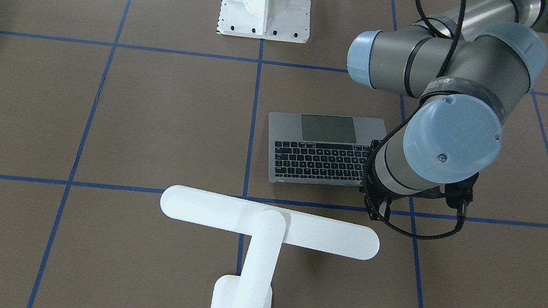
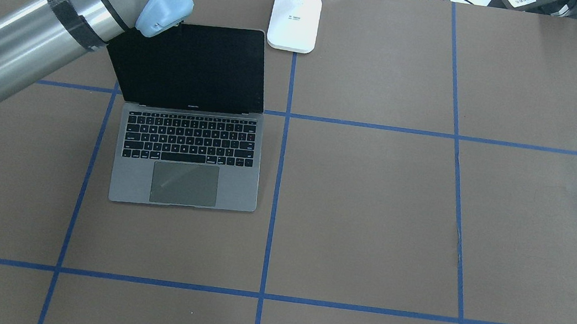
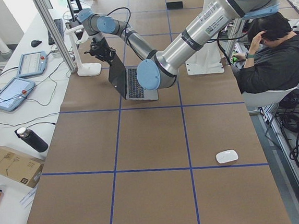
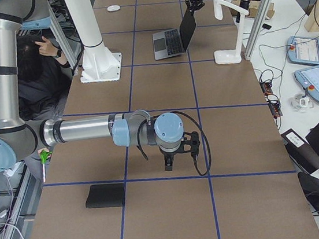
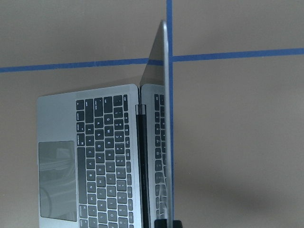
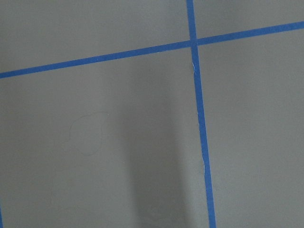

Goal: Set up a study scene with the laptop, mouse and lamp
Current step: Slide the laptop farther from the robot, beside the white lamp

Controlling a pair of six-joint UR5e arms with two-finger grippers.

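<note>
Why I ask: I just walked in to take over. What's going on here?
The left gripper is at the top edge of the screen of the laptop, which sits open with its screen raised. The lamp stands just beyond it. The mouse lies untouched far off, and the right gripper hovers over bare table.

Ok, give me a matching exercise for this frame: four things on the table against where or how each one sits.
Things:
1. slim grey metal laptop
2. small glossy white oval mouse
3. white T-shaped desk lamp
4. flat black pad

States:
A. lying towards the table's end on the robot's right
B. open, screen raised
C. standing at the table's far edge, across from the robot
D. lying alone towards the table's end on the robot's left

Pairs: 1-B, 2-D, 3-C, 4-A
</note>
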